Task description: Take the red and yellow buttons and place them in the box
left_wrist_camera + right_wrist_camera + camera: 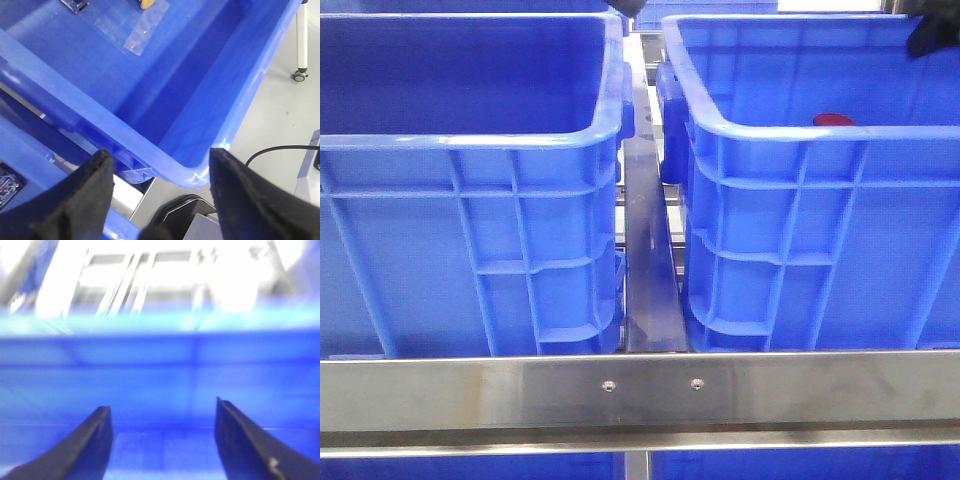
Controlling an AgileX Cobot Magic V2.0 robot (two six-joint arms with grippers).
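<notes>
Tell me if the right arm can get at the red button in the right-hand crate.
Probably yes: the red button lies in the open-topped right crate, and the right gripper is open with nothing visibly between.

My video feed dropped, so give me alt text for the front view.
Two blue crates, left and right, sit side by side behind a steel rail. A red button shows just over the right crate's near rim.

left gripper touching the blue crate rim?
Apart. In the left wrist view the left gripper is open, its fingers hanging over the blue crate rim with nothing between them.
</notes>
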